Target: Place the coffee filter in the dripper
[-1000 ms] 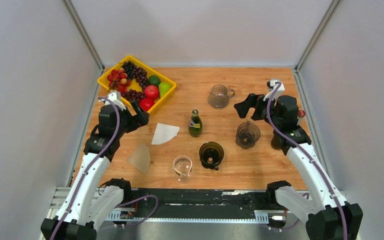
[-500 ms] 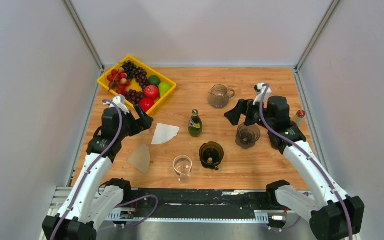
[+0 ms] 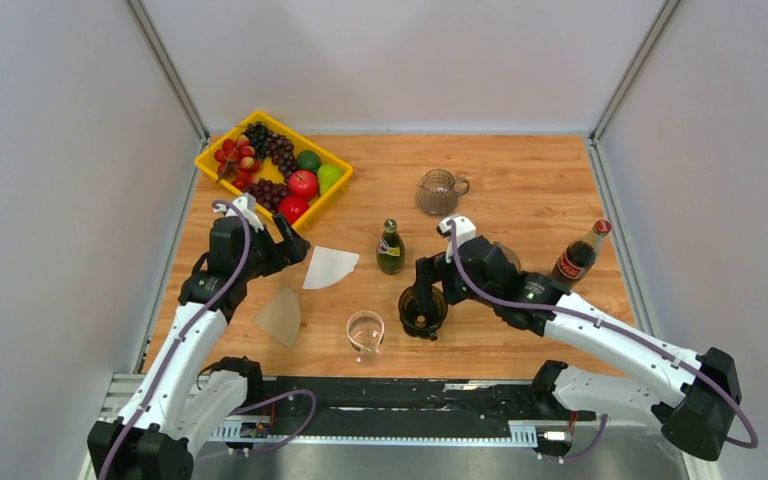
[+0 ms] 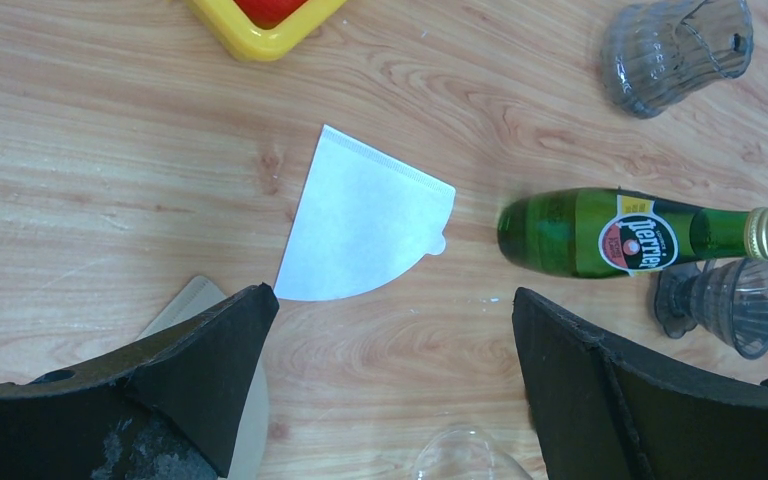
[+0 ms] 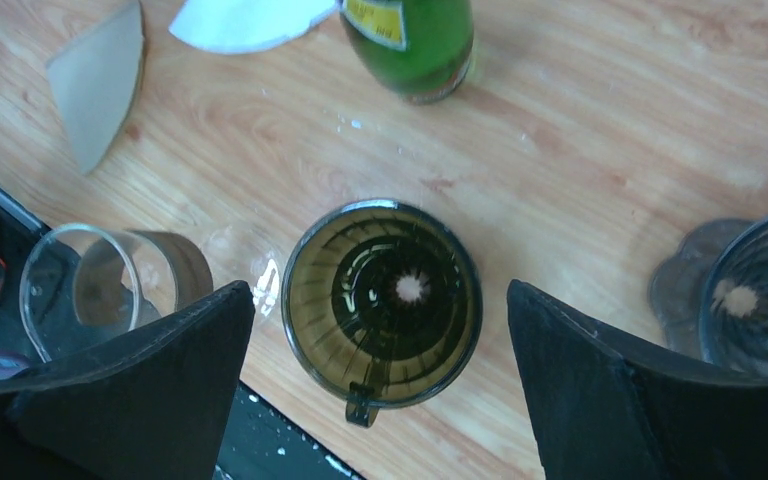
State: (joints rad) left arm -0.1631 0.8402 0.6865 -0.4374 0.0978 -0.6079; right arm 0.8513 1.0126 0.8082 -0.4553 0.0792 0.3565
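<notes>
Your wooden table (image 3: pixel 520 170) carries everything. A yellow tray (image 3: pixel 328 200) of fruit sits at its far left corner.

Your left hand (image 4: pixel 392 300) hangs over the left half of the table, jaws spread wide and holding nothing. Your right hand (image 5: pixel 380 292) hangs toward the middle of the near edge, just as wide and just as empty. It is straddling the dark dripper (image 5: pixel 380 300) from above, with both fingers clear of its rim.

A green bottle (image 3: pixel 390 248) stands upright at the table's centre. A brown bottle (image 3: pixel 580 258) with a red cap stands toward the right edge. A glass pitcher (image 3: pixel 438 192) stands between the green bottle and the far edge.

A clear dripper (image 5: pixel 760 300) stands just right of the dark one. A glass cup (image 3: pixel 365 330) stands just left of it, close to the near edge.

The white coffee filter (image 4: pixel 365 225) lies flat on the wood just left of the green bottle. It is below your left hand, nearer the left finger. A brown filter (image 3: pixel 280 316) lies apart from it, toward the near left corner.
</notes>
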